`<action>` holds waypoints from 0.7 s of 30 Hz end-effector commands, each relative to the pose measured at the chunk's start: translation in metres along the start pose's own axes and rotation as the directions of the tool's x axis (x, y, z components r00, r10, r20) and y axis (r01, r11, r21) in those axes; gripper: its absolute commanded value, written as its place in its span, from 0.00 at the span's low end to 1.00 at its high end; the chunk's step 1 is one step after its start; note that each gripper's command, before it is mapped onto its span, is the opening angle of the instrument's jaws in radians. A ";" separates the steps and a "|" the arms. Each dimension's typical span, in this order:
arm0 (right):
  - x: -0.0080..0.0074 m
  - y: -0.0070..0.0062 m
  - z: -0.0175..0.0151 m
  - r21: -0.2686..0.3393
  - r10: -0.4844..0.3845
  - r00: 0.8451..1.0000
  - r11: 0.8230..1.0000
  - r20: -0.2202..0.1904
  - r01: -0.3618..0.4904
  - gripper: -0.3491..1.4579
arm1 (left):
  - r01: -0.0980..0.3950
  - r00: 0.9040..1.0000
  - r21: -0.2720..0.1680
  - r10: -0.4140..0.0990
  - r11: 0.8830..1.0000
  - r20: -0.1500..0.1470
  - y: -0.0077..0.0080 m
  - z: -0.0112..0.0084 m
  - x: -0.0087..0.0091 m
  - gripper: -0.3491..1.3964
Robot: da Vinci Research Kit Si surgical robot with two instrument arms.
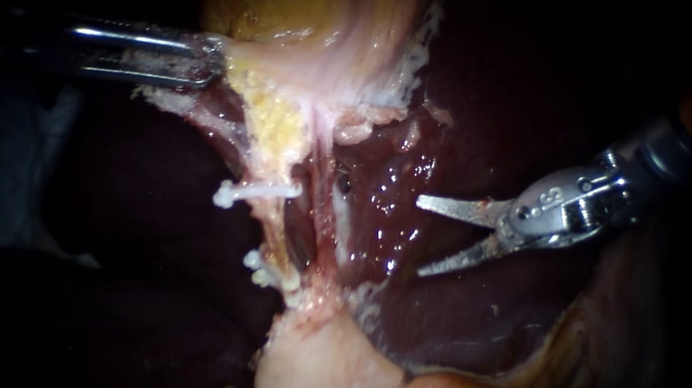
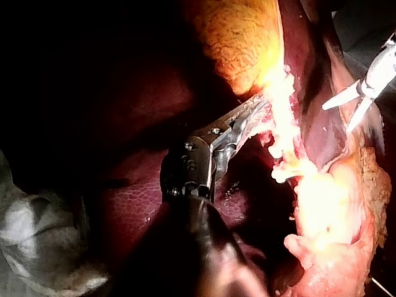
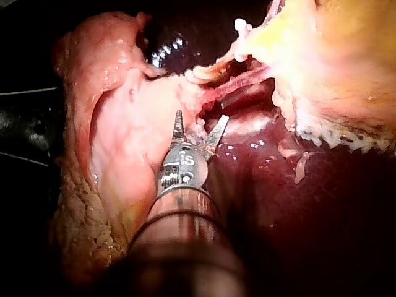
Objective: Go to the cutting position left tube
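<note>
1. Endoscope view: the left instrument (image 1: 206, 59) is seen at ten o'clock, its jaws clenched on the edge of the pale tissue (image 1: 247, 72), by which the field is held taut. The right instrument (image 1: 420, 236) lies at three o'clock, its blades parted and empty over the liver (image 1: 384, 211), well apart from the left tube (image 1: 274, 230). That tube runs from the centre toward seven o'clock, with an upper clip (image 1: 255, 191) and a lower cluster of clips (image 1: 269, 276) on it.
2. Left wrist view: the left instrument (image 2: 250, 114) is shown clamped on the pale tissue from both sides. The clips lie just beside its tip.
3. Right wrist view: the open blades of the right instrument (image 3: 200, 117) are aimed short of the tube (image 3: 219, 59). They are best carried forward, kept parted and square to the tube, until only the bare stretch between upper clip and cluster is straddled. No clip, liver or neighbouring strand should be included.
</note>
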 end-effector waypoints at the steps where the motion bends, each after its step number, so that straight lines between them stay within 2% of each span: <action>1: 0.0003 -0.0002 0.0005 0.010 0.013 1.000 1.000 -0.007 -0.012 0.99 | 0.000 1.000 0.001 0.000 1.000 0.000 0.0000 0.0000 0.0000 0.00; 4: 0.0015 -0.0009 0.0021 0.029 0.031 0.999 0.999 -0.031 -0.030 0.99 | 0.000 1.000 0.001 0.000 1.000 0.000 0.0000 0.0000 0.0000 0.00; 8: 0.0020 -0.0012 0.0041 0.048 0.046 0.998 0.998 -0.041 -0.044 0.99 | 0.000 1.000 0.002 0.000 1.000 0.000 0.0000 0.0000 -0.0001 0.00; 14: 0.0013 -0.0013 0.0069 0.066 0.057 0.997 0.996 -0.043 -0.054 0.99 | 0.000 1.000 0.003 0.000 1.000 -0.001 0.0001 0.0001 -0.0001 0.00; 21: -0.0001 0.0001 0.0088 0.077 0.075 0.996 0.994 -0.043 -0.072 0.99 | -0.001 1.000 0.004 0.001 1.000 -0.001 0.0001 0.0003 -0.0002 0.00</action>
